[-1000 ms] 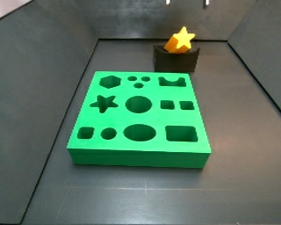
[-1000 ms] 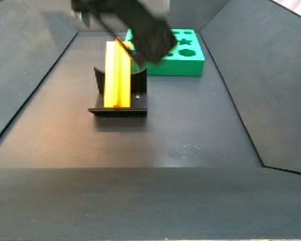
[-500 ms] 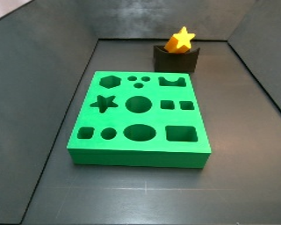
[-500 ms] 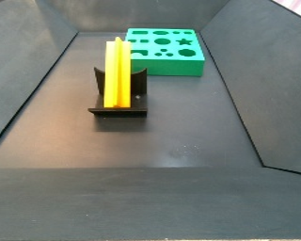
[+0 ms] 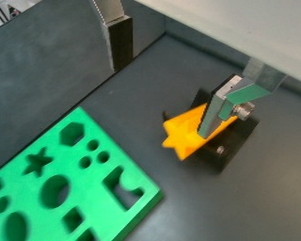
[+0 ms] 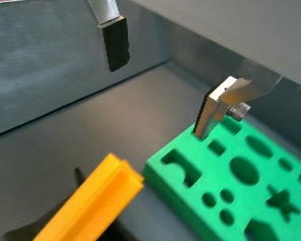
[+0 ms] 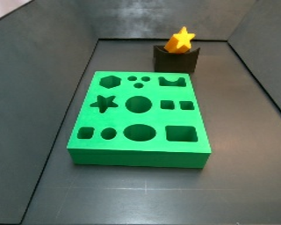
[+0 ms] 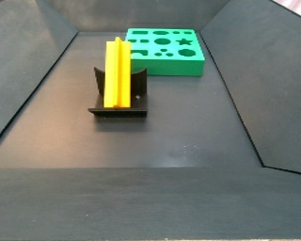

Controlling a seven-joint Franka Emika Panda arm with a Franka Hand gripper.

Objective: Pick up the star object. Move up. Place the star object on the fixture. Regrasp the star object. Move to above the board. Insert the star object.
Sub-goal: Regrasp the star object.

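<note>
Orange-yellow is sitting where it should for now: the star object (image 8: 117, 72) is resting on the fixture (image 8: 119, 109), leaning up its upright part, well apart from the board (image 8: 167, 50) behind it. So, by my reckoning, the pick-up, the lift and the placing are done; the regrasp, the move above the board and the insertion are all left.

In a side view the star object's tip (image 7: 182, 38) is poking up out of the fixture (image 7: 176, 59) beyond the board (image 7: 140, 119), whose star hole is lying empty.

The hand (image 5: 179, 56) is showing in both wrist views only, hanging above the piece with its fingers (image 6: 112, 40) spread wide and nothing between them. Neither side view is catching the hand or the arm, so how high it is hanging is hard to say. The star object (image 6: 94, 200) is running out of the frame in a wrist view, and the fixture (image 5: 229, 147) is half hidden beneath a finger
</note>
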